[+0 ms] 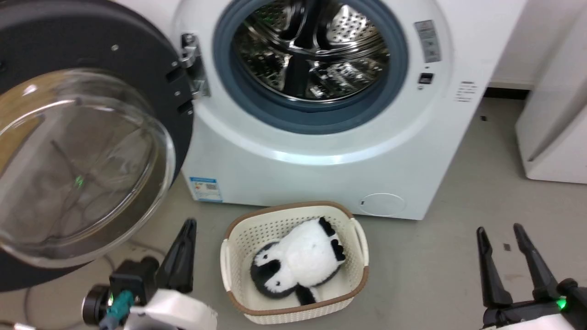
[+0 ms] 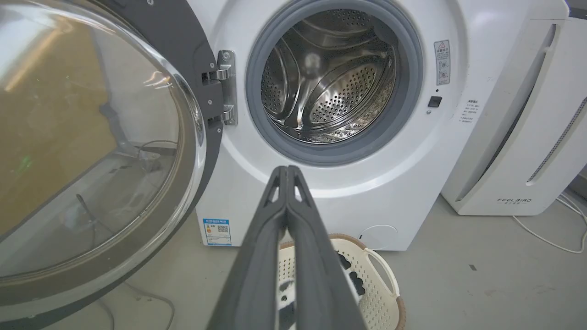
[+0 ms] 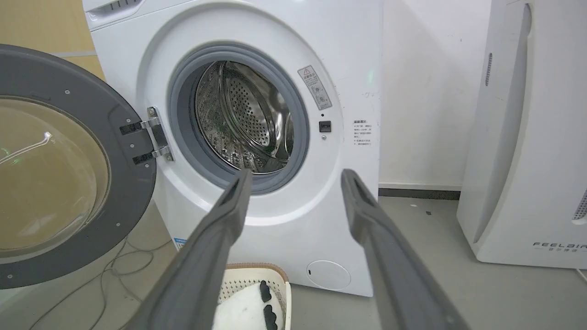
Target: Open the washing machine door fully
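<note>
The white washing machine (image 1: 321,169) stands ahead with its steel drum (image 1: 312,50) exposed inside the grey gasket. Its round door (image 1: 78,160), dark grey frame around a bulging clear glass bowl, hangs swung out to the left on its hinge (image 1: 190,64). The washing machine door (image 3: 55,174) stands wide open in the right wrist view, and the door (image 2: 91,151) also shows in the left wrist view. My left gripper (image 1: 187,225) is shut, low near the door's lower right edge, touching nothing. At the lower right my right gripper (image 1: 499,230) is open and empty.
A cream basket (image 1: 362,238) holding a black-and-white plush toy (image 1: 298,261) sits on the grey floor in front of the washer. A white appliance with grey lettering (image 2: 518,137) stands to the right. Cables (image 3: 114,266) lie on the floor under the door.
</note>
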Robot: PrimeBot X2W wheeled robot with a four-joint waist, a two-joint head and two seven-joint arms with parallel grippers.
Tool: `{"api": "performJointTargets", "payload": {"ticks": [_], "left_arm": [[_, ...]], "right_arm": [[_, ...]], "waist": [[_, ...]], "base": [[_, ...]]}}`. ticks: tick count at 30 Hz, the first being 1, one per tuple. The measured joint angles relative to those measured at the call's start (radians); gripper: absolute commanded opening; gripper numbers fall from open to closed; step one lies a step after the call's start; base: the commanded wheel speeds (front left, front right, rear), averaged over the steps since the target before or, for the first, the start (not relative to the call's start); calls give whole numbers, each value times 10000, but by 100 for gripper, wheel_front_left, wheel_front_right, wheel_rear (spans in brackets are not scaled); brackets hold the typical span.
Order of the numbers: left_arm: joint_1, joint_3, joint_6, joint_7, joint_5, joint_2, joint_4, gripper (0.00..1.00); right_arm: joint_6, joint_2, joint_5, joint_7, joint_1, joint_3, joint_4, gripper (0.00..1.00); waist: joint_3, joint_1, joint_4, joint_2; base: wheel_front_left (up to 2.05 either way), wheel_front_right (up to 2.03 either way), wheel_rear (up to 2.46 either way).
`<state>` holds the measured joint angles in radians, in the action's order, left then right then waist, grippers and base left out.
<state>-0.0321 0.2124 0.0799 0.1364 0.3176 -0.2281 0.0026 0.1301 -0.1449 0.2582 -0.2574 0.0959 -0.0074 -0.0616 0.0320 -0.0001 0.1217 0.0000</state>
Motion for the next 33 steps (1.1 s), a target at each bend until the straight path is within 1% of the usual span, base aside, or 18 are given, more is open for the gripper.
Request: {"api": "performJointTargets", "payload": {"ticks": [1, 2, 3, 4, 6, 9, 13, 26, 33], "left_arm": [[140, 27, 58, 94, -6, 29, 13, 0], [458, 69, 153, 355, -15, 163, 146, 22], [541, 127, 151, 437, -71, 192, 196, 54], [608, 178, 155, 516, -96, 228, 249, 100], [817, 284, 360, 878, -291, 374, 389, 100], [991, 297, 581, 1039, -510, 485, 426, 100], [1131, 320, 671, 1126, -688, 616, 376, 100], [1157, 288, 568, 1197, -894, 729, 614, 100], [1157, 69, 437, 1197, -963, 857, 598, 100]], "right_arm": [[0, 35, -36, 0, 38, 19, -2, 100], [0, 140, -56, 0, 93, 69, -6, 100], [0, 169, -56, 0, 134, 75, -6, 100], [0, 182, -56, 0, 189, 84, -2, 100], [0, 222, -52, 0, 283, 59, 35, 100], [0, 255, -46, 0, 313, 59, 73, 100], [0, 291, -35, 0, 427, 50, 125, 100], [0, 341, -15, 0, 424, 59, 221, 100], [0, 339, 63, 0, 424, 96, 268, 100]], "waist": [[-27, 0, -86, 0], [-102, 0, -294, 0], [-128, 0, -344, 0], [-157, 0, -388, 0], [-240, 0, -507, 0], [-279, 0, -575, 0], [-306, 0, -603, 0], [-340, 0, -550, 0], [-334, 0, -539, 0]], "base": [[0, 0, 0], [0, 0, 0], [0, 0, 0], [0, 0, 0], [0, 0, 0], [0, 0, 0], [0, 0, 0], [0, 0, 0], [0, 0, 0]]}}
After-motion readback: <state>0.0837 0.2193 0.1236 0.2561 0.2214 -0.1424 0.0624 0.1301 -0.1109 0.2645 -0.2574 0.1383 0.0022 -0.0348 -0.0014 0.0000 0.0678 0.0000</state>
